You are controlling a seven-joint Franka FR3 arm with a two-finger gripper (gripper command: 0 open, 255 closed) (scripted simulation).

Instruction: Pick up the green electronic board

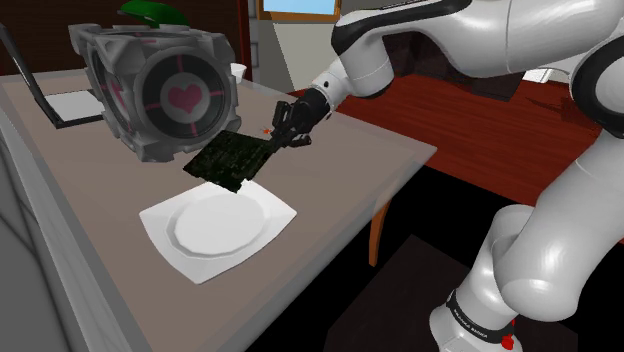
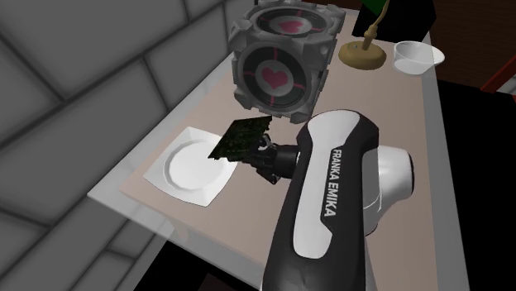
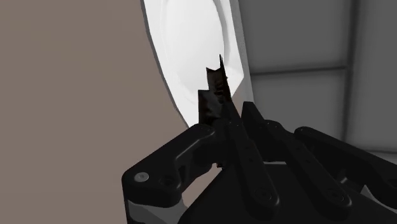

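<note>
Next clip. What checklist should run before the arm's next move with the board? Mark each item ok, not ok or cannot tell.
1. Tool shut on board: ok, clasping one edge.
2. Board off table: ok, tilted above plate.
3. Gap between board and cube: cannot tell, they look very close.
4. Grip depth enough to hold: cannot tell.
5. Plate flat on table: ok.

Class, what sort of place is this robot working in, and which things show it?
Probably a home's dining room: a table set with a white plate, a lamp and bowl, and a reddish wooden floor.
</note>
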